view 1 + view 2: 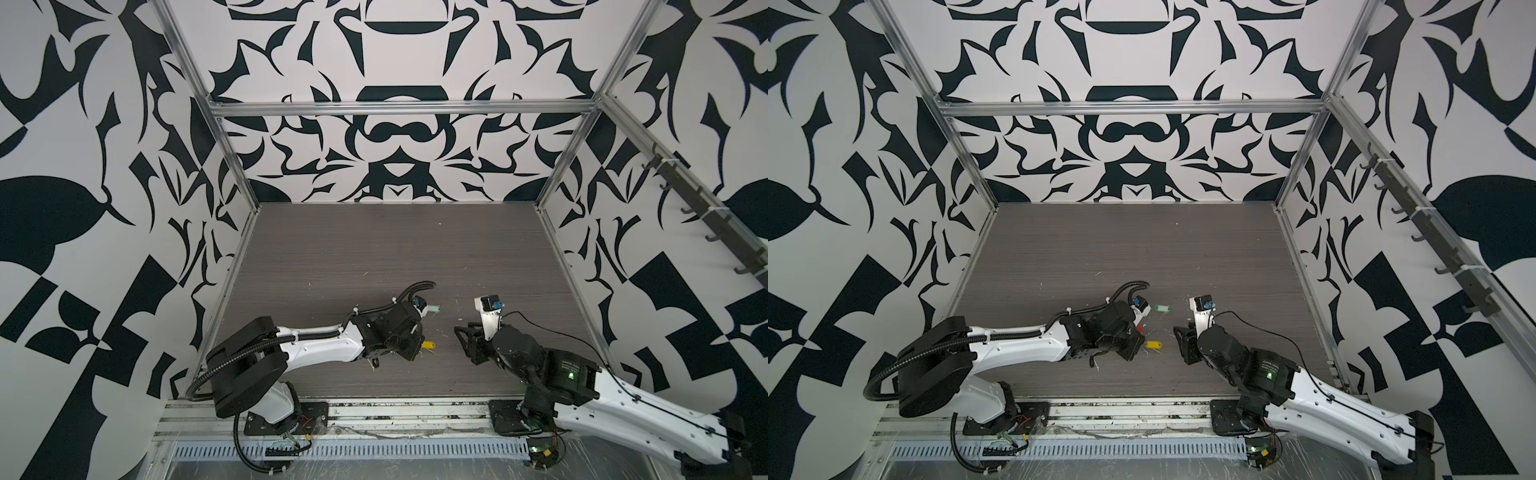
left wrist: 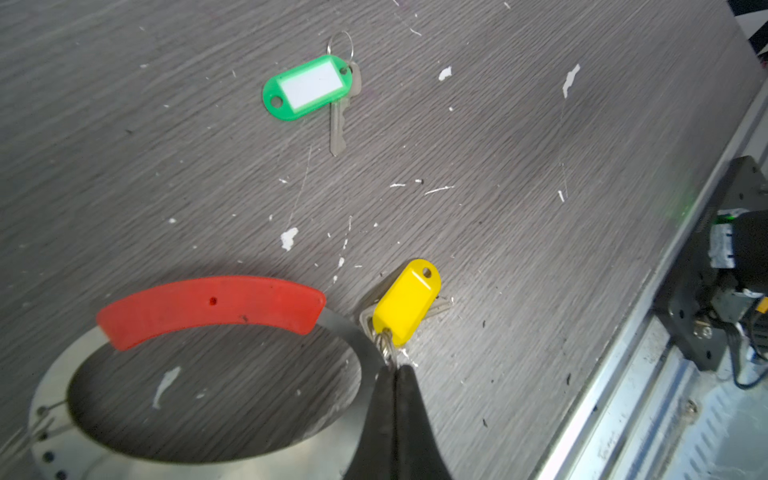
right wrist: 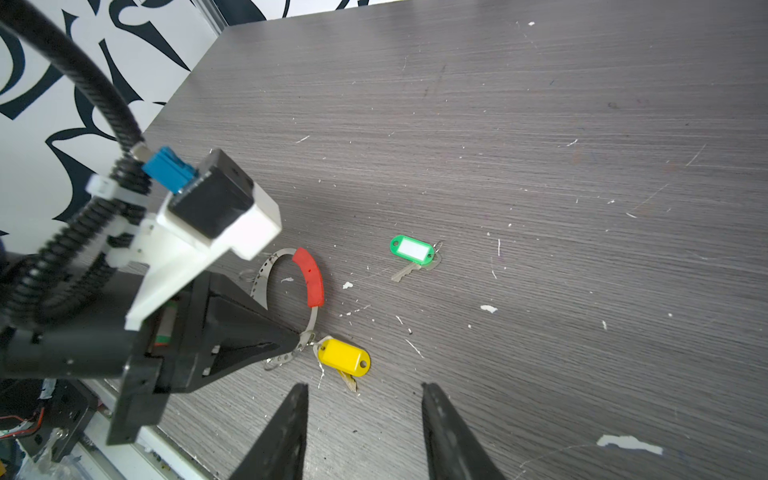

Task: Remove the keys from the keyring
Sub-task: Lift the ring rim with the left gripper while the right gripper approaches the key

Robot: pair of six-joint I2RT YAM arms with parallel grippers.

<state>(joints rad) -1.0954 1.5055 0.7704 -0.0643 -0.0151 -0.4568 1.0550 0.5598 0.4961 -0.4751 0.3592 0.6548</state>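
The keyring point(image 2: 338, 322), a wide grey metal hoop with small holes, lies on the table under my left gripper point(image 2: 395, 368). A curved red strip point(image 2: 212, 307) sits on its band. My left gripper is shut on the small wire loop point(image 2: 386, 347) of the yellow key point(image 2: 409, 301), right beside the hoop. The green key point(image 2: 307, 87) lies loose, apart from the hoop point(image 3: 259, 274). My right gripper point(image 3: 365, 386) stands open over bare table just short of the yellow key point(image 3: 344, 357), holding nothing. In both top views the left wrist hides the hoop; yellow point(image 1: 429, 344) and green point(image 1: 1159, 308) tags show.
The dark wood-grain table point(image 1: 374, 249) carries white flecks and scratches. Patterned walls and aluminium posts close in the back and sides. A metal rail point(image 1: 374, 409) runs along the front edge by both arm bases.
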